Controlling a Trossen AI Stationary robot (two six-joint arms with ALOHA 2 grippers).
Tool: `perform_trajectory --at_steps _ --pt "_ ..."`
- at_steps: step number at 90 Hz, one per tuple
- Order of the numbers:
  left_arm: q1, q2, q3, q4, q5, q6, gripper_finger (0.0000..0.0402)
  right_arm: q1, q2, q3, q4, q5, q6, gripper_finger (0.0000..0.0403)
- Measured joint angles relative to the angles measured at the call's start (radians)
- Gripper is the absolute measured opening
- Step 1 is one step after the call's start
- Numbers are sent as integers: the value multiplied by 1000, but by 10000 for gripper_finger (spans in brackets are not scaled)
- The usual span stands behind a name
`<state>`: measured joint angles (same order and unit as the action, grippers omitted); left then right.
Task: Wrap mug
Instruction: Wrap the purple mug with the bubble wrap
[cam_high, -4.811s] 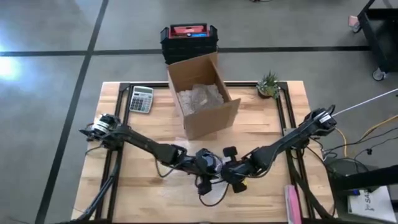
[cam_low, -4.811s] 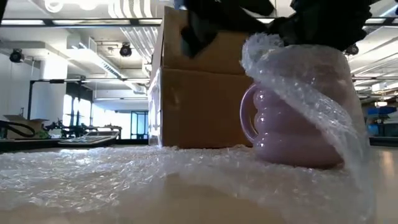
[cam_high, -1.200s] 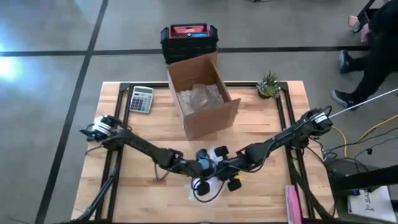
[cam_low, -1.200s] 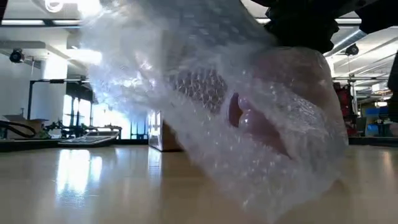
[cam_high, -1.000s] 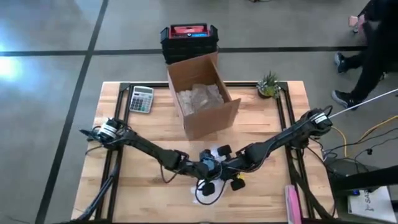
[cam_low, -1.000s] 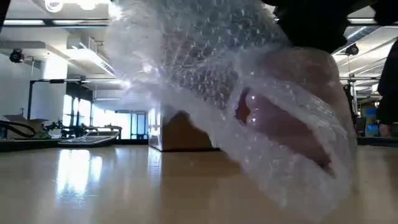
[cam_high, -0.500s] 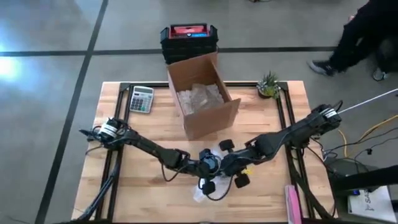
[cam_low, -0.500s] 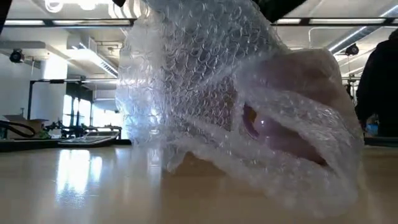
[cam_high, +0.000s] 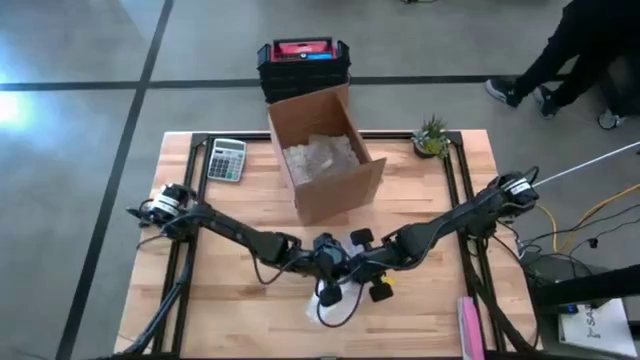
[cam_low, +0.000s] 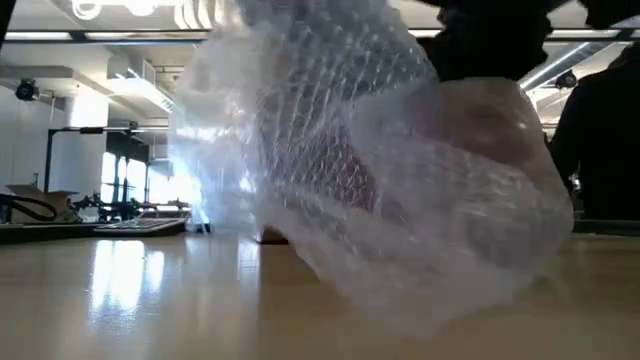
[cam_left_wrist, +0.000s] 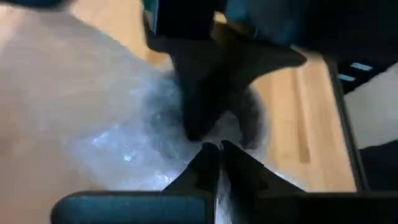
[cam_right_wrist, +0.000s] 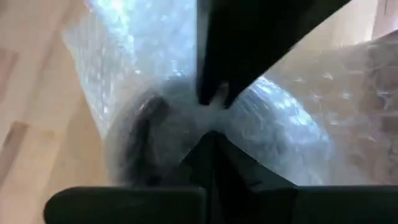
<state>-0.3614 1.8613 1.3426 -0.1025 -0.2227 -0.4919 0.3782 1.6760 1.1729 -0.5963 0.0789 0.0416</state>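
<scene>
Bubble wrap around mug, both grippers pinching, no legible writing

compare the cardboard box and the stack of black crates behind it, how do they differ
The open brown cardboard box stands on the wooden table, while the stack of black plastic crates stands on the floor beyond it. The box holds crumpled bubble wrap; the crates are topped by a red item. The box is turned askew to the table edge; the crates sit square. Both are rectangular.

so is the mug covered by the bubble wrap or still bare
Covered: in the low view the bubble wrap encloses the mug, which shows only as a pinkish shape through it.
</scene>
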Motion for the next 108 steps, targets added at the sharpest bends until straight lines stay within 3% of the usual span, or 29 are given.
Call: perform_trajectory --at_steps 29,49,66,89,108 --pt "-30 -71 5 -251 -1 -105 0 -28 3 -55 170 -25 -26 0" --pt "-92 -175 5 -395 -137 -124 0 -51 17 -66 215 -34 -60 0" --pt "-142 -253 -23 -474 -195 -177 0 -57 29 -71 235 -35 -59 0" --pt "-174 -305 -172 -414 -211 -253 0 -58 51 -71 314 -36 -52 0" --pt "-168 -294 -346 -30 -196 -213 0 -66 54 -73 368 -38 -65 0"
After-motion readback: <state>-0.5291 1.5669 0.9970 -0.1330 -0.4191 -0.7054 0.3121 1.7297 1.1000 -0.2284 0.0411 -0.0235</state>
